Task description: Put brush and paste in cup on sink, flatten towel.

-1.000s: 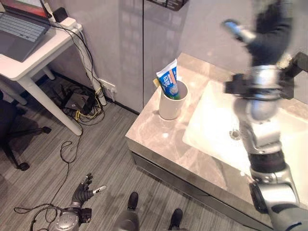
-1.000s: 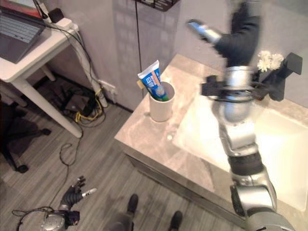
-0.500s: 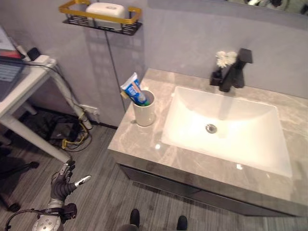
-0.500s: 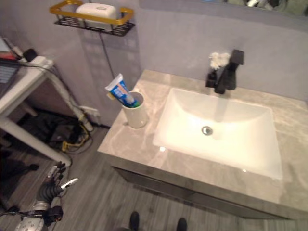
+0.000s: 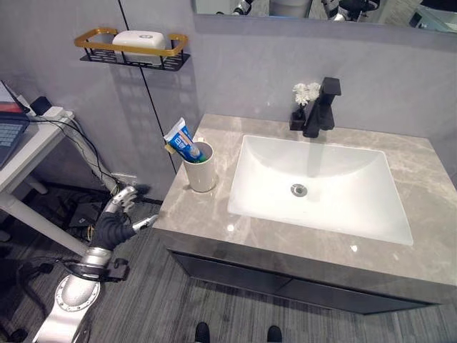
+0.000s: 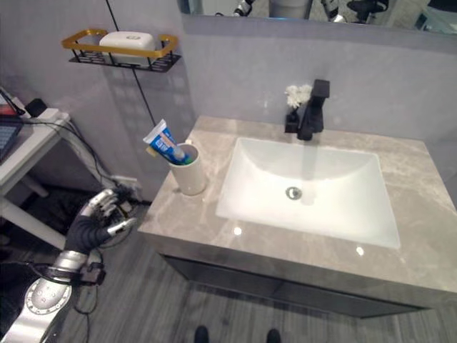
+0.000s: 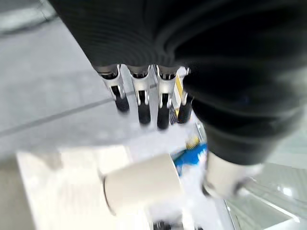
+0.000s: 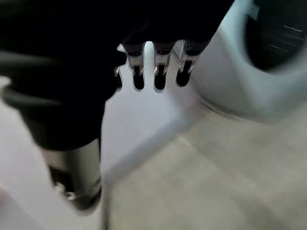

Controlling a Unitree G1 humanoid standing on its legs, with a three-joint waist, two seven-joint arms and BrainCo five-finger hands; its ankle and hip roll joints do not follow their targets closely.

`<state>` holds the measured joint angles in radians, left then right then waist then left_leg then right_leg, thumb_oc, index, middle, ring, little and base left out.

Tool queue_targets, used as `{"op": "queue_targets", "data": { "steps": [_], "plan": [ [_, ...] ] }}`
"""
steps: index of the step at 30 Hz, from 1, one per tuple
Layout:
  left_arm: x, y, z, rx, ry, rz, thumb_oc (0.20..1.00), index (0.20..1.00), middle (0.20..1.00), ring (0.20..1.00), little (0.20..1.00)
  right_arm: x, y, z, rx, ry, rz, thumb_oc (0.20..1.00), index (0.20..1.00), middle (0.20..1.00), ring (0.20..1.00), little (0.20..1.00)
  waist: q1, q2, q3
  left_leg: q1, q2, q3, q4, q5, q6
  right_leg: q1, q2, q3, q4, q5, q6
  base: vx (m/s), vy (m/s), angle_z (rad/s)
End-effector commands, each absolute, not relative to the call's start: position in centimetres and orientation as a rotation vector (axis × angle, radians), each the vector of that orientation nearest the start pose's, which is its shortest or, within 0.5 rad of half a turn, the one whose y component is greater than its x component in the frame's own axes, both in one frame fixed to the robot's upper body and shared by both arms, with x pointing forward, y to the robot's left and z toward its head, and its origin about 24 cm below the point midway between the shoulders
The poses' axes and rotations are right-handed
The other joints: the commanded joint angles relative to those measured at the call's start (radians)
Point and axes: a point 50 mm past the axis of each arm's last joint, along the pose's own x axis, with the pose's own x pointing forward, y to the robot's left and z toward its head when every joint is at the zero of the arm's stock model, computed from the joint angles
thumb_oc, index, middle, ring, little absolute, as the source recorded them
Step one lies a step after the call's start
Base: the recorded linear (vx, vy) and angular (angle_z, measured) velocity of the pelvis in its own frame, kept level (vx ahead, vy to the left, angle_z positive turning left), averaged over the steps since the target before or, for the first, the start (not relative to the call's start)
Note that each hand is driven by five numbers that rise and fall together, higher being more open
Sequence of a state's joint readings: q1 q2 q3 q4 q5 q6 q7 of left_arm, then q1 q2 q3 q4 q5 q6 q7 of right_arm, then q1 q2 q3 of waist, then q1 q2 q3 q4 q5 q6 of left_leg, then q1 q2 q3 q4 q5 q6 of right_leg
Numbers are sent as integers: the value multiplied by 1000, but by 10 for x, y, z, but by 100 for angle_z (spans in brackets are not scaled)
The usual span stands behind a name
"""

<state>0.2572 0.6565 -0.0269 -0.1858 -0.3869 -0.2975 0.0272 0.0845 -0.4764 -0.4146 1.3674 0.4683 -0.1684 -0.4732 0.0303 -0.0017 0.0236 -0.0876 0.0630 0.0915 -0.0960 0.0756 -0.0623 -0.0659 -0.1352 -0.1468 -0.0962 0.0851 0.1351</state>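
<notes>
Standing in a white cup (image 5: 200, 174) near the left edge of the grey counter (image 5: 214, 214), just left of the white basin (image 5: 314, 186): blue toothpaste tube (image 5: 183, 141), tilted left. Black tap (image 5: 319, 107) at the counter's back edge, small white flowers (image 5: 305, 93) beside it. Left hand (image 5: 114, 225) hangs off the counter's left side, fingers relaxed and spread, empty. Right hand (image 8: 158, 67): fingers straight, holding nothing.
</notes>
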Motion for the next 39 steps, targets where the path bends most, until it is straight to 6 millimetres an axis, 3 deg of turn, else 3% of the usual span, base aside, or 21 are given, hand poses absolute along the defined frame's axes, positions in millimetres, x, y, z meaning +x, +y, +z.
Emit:
{"op": "queue_targets", "data": {
  "steps": [1,2,4,8,9,12,16,21,29,39],
  "plan": [
    [212,238,120,220,-344,-129,200,200,200,200,200,33,-341,-130,375,997,-1341,1000,1000,1000,1000,1000,45,-24,28,13,-18,12,9,-33,-9,12,10,-2,16,10,-3,0,-75,-1],
    [213,238,121,223,-343,-128,200,200,200,200,200,33,-340,-130,380,997,-1339,1000,1000,1000,1000,1000,45,-26,29,13,-17,13,9,-33,-10,12,11,-1,15,9,-4,9,-84,0],
    [214,234,114,183,-315,-147,200,200,200,200,200,58,-311,-142,326,1051,-1079,1000,1000,1000,1000,1000,63,-18,34,8,-16,13,9,-25,-15,9,13,-6,12,10,-7,12,-63,4],
    [211,236,105,130,-280,-135,200,200,200,200,200,96,-283,-142,-23,1025,-638,1000,1000,1000,1000,1000,65,-7,45,-1,-14,18,9,-11,-23,3,17,-5,10,12,-13,4,-49,3],
    [210,236,105,130,-279,-134,200,200,200,200,200,95,-283,-142,-26,1026,-636,1000,1000,1000,1000,1000,63,-7,43,-1,-14,17,9,-11,-23,3,17,-6,10,12,-13,0,0,0],
    [211,238,100,119,-257,-121,200,200,200,200,200,110,-274,-138,-239,992,-403,1000,1000,1000,1000,1000,60,3,49,-8,-14,20,9,-4,-26,-4,19,-7,9,9,-17,19,-26,1],
    [217,233,104,72,-262,-140,200,200,200,200,200,106,-264,-144,-350,1048,-265,1000,1000,1000,1000,1000,49,28,62,-23,-13,25,9,4,-30,-21,20,-6,9,7,-20,19,-21,1],
    [227,230,113,24,-303,-122,200,200,200,200,200,96,-261,-149,-379,1107,-226,1000,1000,1000,1000,1000,30,45,83,-45,-10,29,9,10,-35,-49,24,-4,12,5,-26,0,0,0],
    [246,219,110,-18,-261,-171,200,200,200,200,200,84,-269,-152,-416,1191,-228,1000,1000,1000,1000,1000,4,64,113,-67,-9,36,9,13,-37,-80,25,-1,27,2,-35,0,0,0],
    [263,211,106,-33,-249,-144,200,200,200,200,200,101,-267,-148,-414,1142,-223,1000,1000,1000,1000,1000,-15,67,142,-79,-5,55,9,8,-37,-107,26,18,33,-1,-37,6,2,-2]
  ]
}}
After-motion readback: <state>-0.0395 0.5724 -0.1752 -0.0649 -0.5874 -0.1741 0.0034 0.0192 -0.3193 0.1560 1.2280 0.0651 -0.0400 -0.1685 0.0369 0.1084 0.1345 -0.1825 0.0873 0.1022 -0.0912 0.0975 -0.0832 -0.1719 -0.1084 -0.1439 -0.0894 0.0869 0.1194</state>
